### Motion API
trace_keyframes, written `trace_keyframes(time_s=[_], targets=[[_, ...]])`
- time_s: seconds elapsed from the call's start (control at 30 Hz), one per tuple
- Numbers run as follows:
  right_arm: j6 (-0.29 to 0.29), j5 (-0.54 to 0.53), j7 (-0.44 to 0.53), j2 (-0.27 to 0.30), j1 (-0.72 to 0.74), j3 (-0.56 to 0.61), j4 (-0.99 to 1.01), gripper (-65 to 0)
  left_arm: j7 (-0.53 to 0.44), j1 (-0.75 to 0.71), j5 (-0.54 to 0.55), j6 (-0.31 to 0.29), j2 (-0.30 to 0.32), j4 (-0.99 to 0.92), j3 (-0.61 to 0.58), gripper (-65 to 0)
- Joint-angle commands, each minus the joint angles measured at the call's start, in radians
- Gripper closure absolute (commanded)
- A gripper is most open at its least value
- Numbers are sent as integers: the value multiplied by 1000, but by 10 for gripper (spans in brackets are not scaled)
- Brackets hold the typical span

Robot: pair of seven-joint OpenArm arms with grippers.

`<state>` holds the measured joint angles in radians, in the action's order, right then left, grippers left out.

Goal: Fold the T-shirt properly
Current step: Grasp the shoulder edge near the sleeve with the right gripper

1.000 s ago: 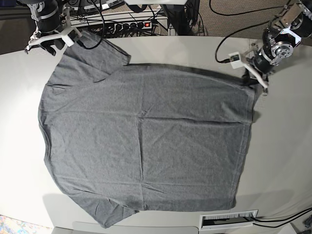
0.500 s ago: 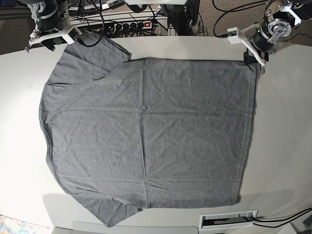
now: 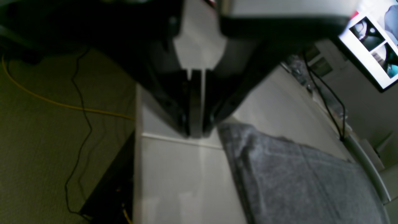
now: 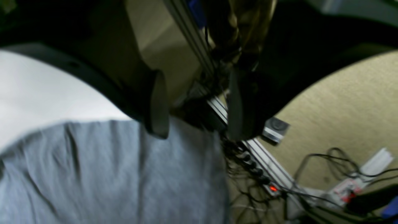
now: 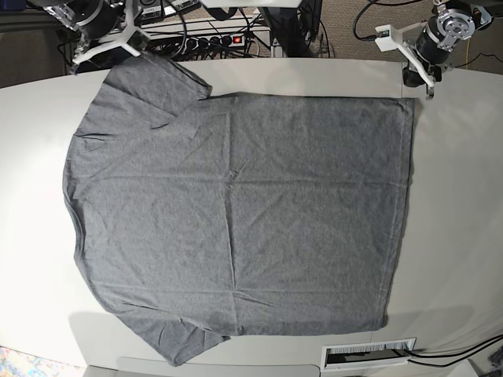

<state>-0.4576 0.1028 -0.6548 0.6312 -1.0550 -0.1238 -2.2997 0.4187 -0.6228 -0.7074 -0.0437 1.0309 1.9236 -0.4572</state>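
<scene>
- Two arms sit at the far corners of the white counter (image 5: 456,196), both lifted clear of the fabric.
- One grey T-shirt (image 5: 236,212) lies spread flat across the middle of the counter, collar side toward the base view's left and hem toward its right, one sleeve at the far left corner and the other at the near edge.
- Left end effector (image 5: 416,78), on the base view's right, hangs just past the shirt's far hem corner; its wrist view shows the dark fingers (image 3: 196,105) pressed together with nothing between them, above bare counter beside the cloth edge (image 3: 236,149).
- Right end effector (image 5: 102,55), on the base view's left, hovers over the far edge of the counter near the upper sleeve; in its wrist view the two fingers (image 4: 158,105) stand spread apart, empty, with the sleeve fabric (image 4: 108,174) lying below them.
- Faint creases cross the shirt's body, and a few small wrinkles run near the collar and the near sleeve.
- Beyond the far edge, a power strip (image 5: 212,39) with a red light and tangled cables (image 5: 173,23) run along a metal rail.
- Near the front edge of the counter sits a white slotted plate (image 5: 369,353).
</scene>
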Motion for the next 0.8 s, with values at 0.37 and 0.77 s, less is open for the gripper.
trace_keyframes(time_s=[0.37,0.77], targets=[[9,2,62,9,111,-6,169,-319,-42,-9,0,27,-8,10,2,0],[10,28,87,9,174,-6,265,-318,-52,-9,0,27,-8,10,2,0]])
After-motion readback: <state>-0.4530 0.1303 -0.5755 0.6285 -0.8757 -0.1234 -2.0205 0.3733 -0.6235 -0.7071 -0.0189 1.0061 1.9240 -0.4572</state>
